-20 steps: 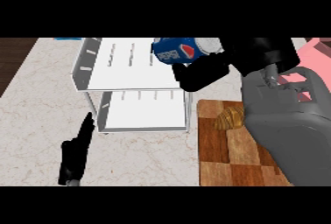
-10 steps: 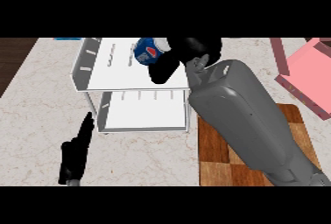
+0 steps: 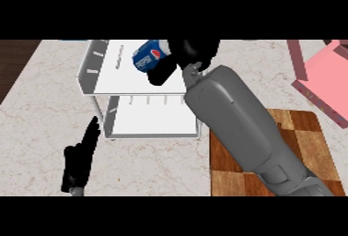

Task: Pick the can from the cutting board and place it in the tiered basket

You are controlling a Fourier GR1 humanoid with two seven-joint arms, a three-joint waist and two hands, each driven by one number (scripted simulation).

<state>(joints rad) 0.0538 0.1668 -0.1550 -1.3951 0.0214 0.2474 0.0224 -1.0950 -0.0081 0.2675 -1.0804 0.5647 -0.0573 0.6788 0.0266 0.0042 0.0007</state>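
A blue can (image 3: 149,55) with a white and red logo hangs tilted over the top tier of the white tiered basket (image 3: 112,83). My right hand (image 3: 187,53) is shut on the can, thumb reaching down along its side, with the grey forearm stretching up from the lower right. The checkered wooden cutting board (image 3: 309,143) lies at the right, partly hidden by that forearm. My left hand (image 3: 80,159) rests open at the lower left on the counter, fingers pointing up toward the basket.
A pink object (image 3: 323,78) sits at the right edge behind the cutting board. The basket's lower tier (image 3: 153,122) shows below the top shelf. Marble counter surrounds the basket; a dark strip runs along the far left edge.
My right hand has carried the can leftward from the basket's right side to over its top tier. The forearm swung left with it. The left hand stayed put.
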